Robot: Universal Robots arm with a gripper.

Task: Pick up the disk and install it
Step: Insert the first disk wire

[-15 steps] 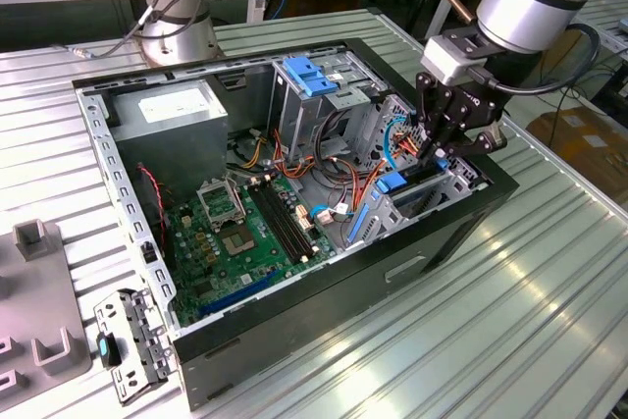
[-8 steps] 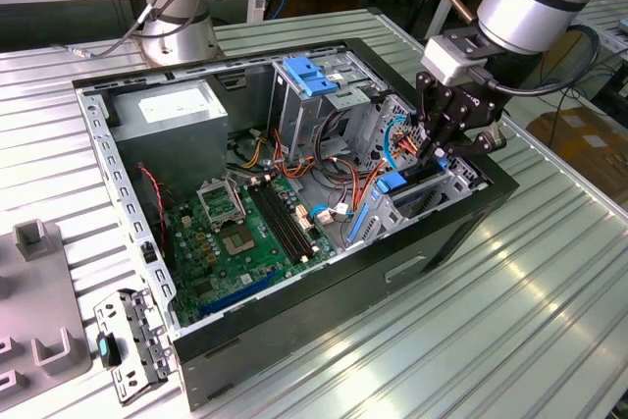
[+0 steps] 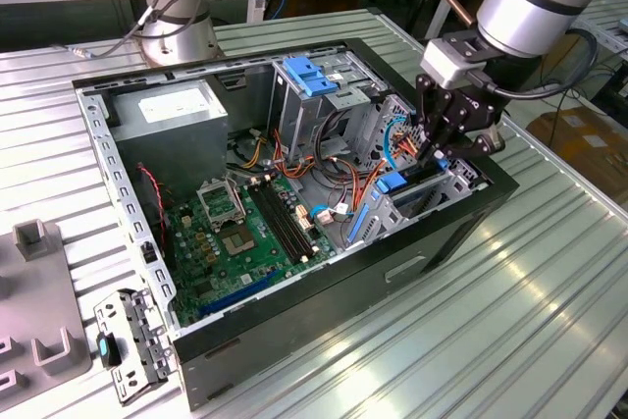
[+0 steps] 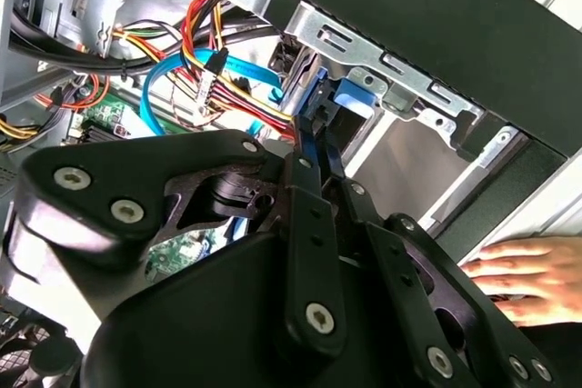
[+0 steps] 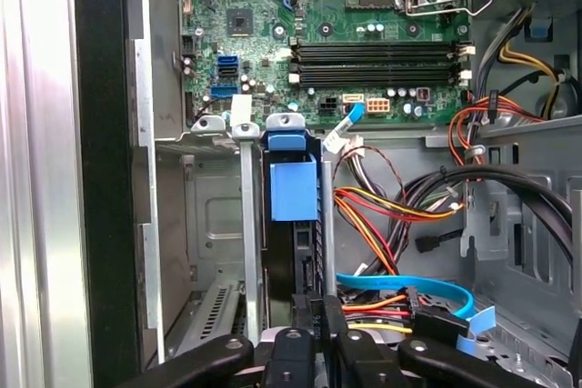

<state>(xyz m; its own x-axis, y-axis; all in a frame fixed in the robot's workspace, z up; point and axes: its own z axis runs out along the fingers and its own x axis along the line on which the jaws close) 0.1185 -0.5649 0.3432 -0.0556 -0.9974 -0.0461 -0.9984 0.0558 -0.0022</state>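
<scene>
Open computer case (image 3: 294,331) lies on its side on the ribbed metal tabletop (image 3: 510,321). Gripper (image 3: 439,149) is down inside the case at the drive cage (image 3: 432,193), on the exterior view's right. The disk (image 5: 293,190) stands on edge in a cage slot, its blue carrier end facing the green motherboard (image 5: 364,43); in the first wrist view the gripper's black fingers (image 5: 314,333) sit close together, pinched on the disk's near edge. Red, yellow and blue cables (image 4: 227,88) crowd beside it. A hand (image 4: 532,274) rests on the tabletop just outside the case. No legible writing; the power supply's white label (image 3: 182,103) is unreadable.
</scene>
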